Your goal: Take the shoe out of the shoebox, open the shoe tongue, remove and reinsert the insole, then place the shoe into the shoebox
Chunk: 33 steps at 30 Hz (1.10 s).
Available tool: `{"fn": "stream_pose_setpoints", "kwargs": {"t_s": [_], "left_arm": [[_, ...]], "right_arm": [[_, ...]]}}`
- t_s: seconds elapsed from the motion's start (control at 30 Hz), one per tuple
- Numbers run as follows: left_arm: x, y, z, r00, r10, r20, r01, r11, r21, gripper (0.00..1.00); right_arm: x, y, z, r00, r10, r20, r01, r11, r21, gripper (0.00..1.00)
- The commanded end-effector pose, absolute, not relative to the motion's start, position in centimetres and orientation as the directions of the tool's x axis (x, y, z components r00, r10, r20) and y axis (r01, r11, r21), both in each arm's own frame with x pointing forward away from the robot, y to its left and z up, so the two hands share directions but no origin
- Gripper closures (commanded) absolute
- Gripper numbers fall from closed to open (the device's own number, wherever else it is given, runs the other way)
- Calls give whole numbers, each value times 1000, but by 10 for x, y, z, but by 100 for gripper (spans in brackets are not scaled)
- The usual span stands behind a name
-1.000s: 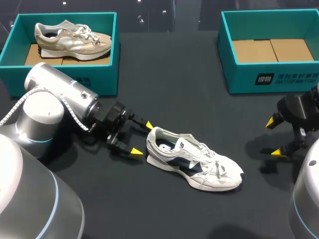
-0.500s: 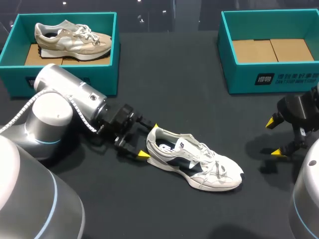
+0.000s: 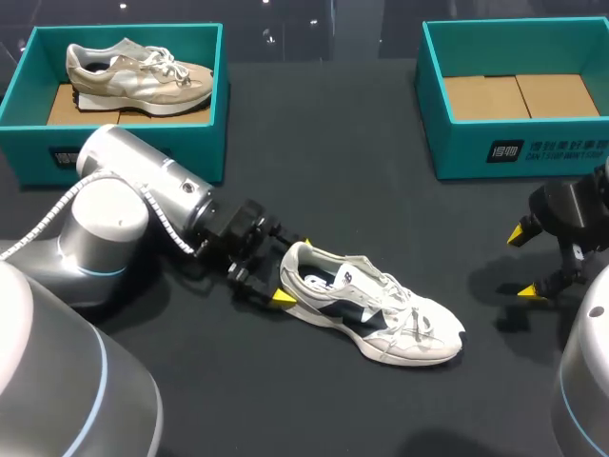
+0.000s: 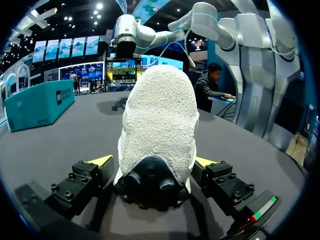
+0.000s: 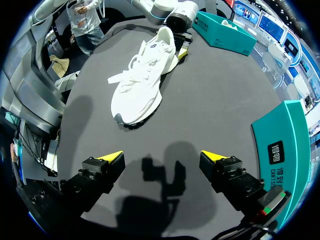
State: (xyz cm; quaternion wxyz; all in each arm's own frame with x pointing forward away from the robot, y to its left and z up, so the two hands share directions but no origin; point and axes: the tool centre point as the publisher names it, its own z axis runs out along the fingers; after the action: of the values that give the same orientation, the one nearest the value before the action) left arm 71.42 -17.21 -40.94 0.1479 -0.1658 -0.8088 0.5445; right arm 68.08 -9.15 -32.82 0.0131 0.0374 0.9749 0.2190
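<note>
Left hand [image 4: 153, 160] astride heel of shoe [image 3: 366, 309], white print on shoebox [image 3: 466, 152]

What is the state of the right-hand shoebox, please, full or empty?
Empty: the right shoebox shows only its bare cardboard floor, while the white shoe lies out on the table.

shoe [image 3: 371, 314] lies on its sole on the table [image 3: 333, 143], front middle, heel to the left and toe to the right. the heel sits between the spread fingers of the left gripper [image 3: 293, 270], whose arm comes in from the left. right gripper [image 3: 522, 262], fingers apart, hangs over the table's right edge, well clear of the toe. at the back, left shoebox [image 3: 205, 105] holds a second shoe [image 3: 133, 74] and right shoebox [image 3: 495, 148] stands in the far right corner, with the table shoe in front of and between the two.
</note>
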Motion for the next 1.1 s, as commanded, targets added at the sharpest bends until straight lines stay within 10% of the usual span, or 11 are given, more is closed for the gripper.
{"fn": "stream_pose_setpoints", "kwargs": {"t_s": [0.03, 0.27, 0.37, 0.47, 1.1], "left_arm": [[715, -178, -413, -898, 435, 66, 102, 351, -931, 0], [712, -182, -419, -897, 434, 86, 81, 354, -932, 0], [711, -182, -421, -898, 430, 92, 75, 356, -931, 35], [711, -182, -422, -903, 421, 90, 73, 357, -931, 100], [703, -167, -412, -997, 69, 20, 8, 379, -925, 100]], "right_arm": [[679, -91, -328, -997, 80, -12, 67, 902, 426, 0], [679, -91, -328, -997, 80, -12, 67, 902, 426, 0], [679, -91, -328, -997, 80, -12, 67, 902, 426, 0], [679, -91, -328, -997, 80, -12, 67, 902, 426, 0], [679, -91, -328, -997, 80, -12, 67, 902, 426, 0]]}}
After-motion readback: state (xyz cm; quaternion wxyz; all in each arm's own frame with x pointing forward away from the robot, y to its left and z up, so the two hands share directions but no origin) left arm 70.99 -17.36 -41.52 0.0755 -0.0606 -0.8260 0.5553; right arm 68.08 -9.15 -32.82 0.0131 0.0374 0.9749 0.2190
